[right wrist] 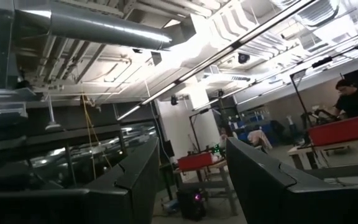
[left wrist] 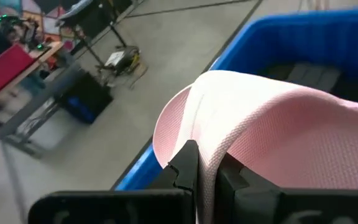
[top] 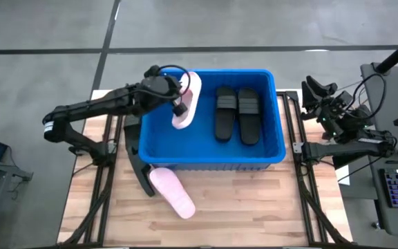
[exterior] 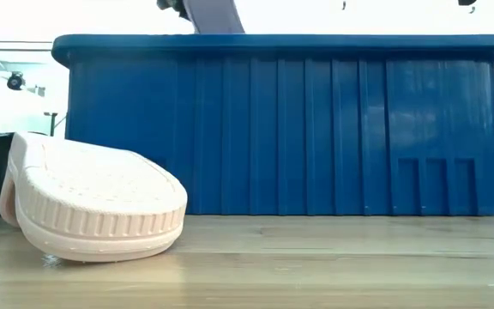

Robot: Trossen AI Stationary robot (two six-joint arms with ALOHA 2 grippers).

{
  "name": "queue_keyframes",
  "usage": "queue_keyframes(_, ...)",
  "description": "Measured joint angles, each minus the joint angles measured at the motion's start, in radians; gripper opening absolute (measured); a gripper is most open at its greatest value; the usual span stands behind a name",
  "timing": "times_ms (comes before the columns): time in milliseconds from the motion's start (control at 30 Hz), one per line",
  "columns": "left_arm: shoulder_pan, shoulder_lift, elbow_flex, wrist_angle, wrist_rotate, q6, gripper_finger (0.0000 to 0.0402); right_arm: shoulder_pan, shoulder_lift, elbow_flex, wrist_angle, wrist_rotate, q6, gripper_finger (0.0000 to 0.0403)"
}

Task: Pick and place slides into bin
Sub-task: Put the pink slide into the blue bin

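While the large rectangular bright blue plastic bin (top: 275, 149) fills the table's middle, bare wood stays open in front of it, where one light pink rubber slide (top: 172, 191) lies beside a black piece. Two black rubber slides (top: 238, 115) lie side by side inside, with free floor at the bin's left end. From table height the bin wall hides its contents, and the lifted sandal is cut off at the top. The left gripper (top: 179, 95) is clamped tight on a second pink slide's (top: 187, 102) strap over the bin's left part. The right gripper (top: 312, 86), parked off the table's right edge, stands half open, holding nothing.
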Motion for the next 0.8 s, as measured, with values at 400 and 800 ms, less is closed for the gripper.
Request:
queue_keyframes(400,0.032,0.174,-0.089,0.048,-0.117,0.195,0.0,0.0,0.0,0.0,-0.001,0.0,0.008,0.0176)
queue_keyframes(800,0.012,0.308,-0.077,0.051,-0.087,0.206,0.0,0.0,0.0,0.0,-0.002,0.06,0.007,0.0176)
